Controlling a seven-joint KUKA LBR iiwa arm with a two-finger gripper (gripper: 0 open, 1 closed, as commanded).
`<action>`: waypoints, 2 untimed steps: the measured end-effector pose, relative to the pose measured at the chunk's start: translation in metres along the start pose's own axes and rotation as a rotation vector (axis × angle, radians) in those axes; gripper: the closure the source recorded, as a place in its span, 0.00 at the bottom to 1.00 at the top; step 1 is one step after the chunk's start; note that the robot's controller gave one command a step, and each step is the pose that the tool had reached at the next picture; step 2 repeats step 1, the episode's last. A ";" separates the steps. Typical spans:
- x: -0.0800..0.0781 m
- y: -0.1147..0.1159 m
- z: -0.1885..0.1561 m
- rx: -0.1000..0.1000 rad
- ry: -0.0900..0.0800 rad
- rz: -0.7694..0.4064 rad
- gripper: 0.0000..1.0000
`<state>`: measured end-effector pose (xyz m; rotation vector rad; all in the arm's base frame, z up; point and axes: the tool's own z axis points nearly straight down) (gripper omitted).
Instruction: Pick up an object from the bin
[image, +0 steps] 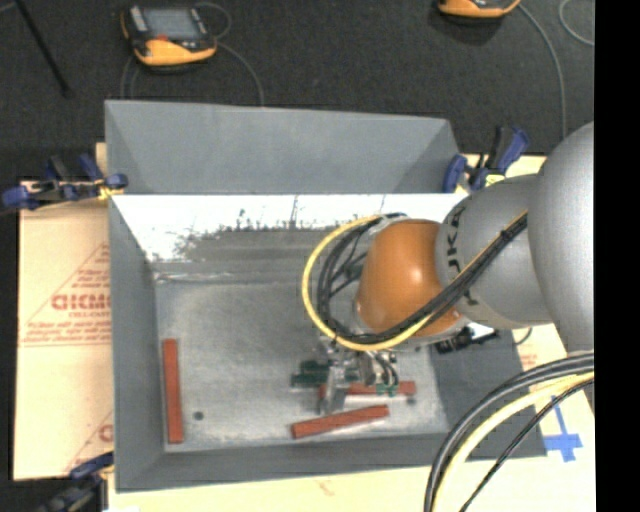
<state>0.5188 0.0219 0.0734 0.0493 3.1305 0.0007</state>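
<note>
End effector: lowered to the floor of the grey bin, in the near right part. Whether it is open, closed or gripping anything cannot be told; the wrist's orange cover and looped yellow cable overhang it.

Items at the end effector:
- dark green piece, touching or just beside it on the view's left;
- red-brown bar, lying level behind it and showing on the right;
- red-brown bar, lying nearly level just below it, close to the near wall.

Which of these three it is set on cannot be told.

Further out: a third red-brown bar lies lengthwise along the left wall, well apart from the cluster. The arm enters over the right rim.
</note>
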 end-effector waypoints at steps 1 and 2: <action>-0.039 0.004 -0.206 0.001 0.006 -0.115 1.00; -0.039 0.004 -0.206 0.001 0.006 -0.115 1.00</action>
